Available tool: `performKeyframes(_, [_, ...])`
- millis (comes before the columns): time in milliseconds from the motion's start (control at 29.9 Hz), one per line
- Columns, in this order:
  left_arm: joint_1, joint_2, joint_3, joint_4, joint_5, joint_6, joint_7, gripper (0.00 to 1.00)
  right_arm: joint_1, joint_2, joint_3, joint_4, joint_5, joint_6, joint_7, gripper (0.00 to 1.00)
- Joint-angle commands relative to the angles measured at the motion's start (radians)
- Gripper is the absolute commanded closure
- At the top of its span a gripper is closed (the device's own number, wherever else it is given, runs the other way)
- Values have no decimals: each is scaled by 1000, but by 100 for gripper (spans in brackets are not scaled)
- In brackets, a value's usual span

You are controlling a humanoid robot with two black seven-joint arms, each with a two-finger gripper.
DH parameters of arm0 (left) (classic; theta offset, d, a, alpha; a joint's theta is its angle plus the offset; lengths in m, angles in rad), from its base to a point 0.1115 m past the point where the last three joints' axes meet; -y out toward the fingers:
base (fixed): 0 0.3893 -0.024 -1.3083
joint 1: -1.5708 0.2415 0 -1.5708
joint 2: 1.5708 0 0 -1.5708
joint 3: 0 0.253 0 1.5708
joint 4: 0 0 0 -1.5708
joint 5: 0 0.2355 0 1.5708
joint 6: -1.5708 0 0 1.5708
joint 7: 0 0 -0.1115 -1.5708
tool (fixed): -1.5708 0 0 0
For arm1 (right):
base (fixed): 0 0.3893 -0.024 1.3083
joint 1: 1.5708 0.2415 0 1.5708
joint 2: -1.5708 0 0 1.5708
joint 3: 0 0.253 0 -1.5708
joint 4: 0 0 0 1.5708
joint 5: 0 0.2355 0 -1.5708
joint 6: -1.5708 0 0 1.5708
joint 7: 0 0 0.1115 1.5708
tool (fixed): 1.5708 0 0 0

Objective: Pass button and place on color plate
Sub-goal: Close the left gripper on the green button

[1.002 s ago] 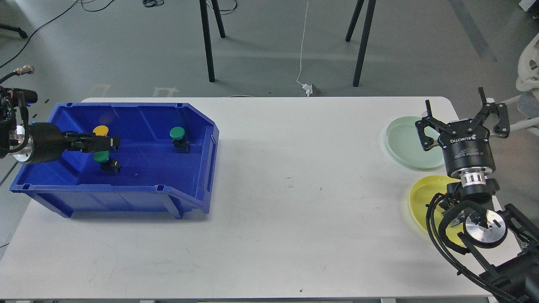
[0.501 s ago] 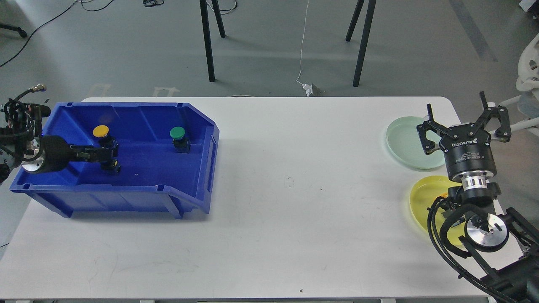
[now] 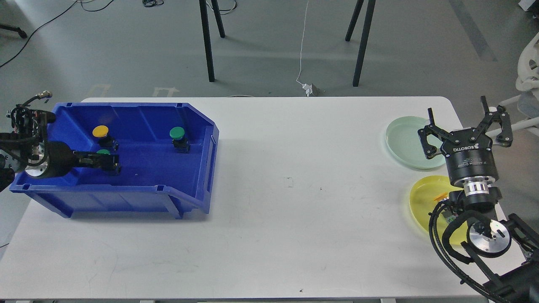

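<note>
Inside the blue bin point(image 3: 202, 139) on the white bench point(image 3: 294, 210), the left pincer point(image 3: 110, 161) has dropped over the near green button point(image 3: 103, 152), grip unclear, while the right pincer point(image 3: 465, 126) waits wide open, beside the green plate point(image 3: 400, 143) and yellow plate point(image 3: 423, 198).

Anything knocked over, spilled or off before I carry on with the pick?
Nothing stands out. The yellow button and both green buttons stand upright in the bin. The green plate and yellow plate lie flat. The left gripper is at the nearer green button.
</note>
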Motion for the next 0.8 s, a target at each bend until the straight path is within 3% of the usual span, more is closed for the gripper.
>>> performKeyframes(0, [0,-12,5,16,-2,0,0,24,0,0,10,-1,-1,0,0,1])
performKeyframes(267, [0,-27,7,46,0,0,0,37,0,0,13,0,0,0,0,1])
performKeyframes(635, [-2,-53,5,75,-8,18,0,39,-16,0,13,0,0,0,0,1])
performKeyframes(768, [-1,-59,5,85,-6,20,0,51,-17,0,13,0,0,0,0,1])
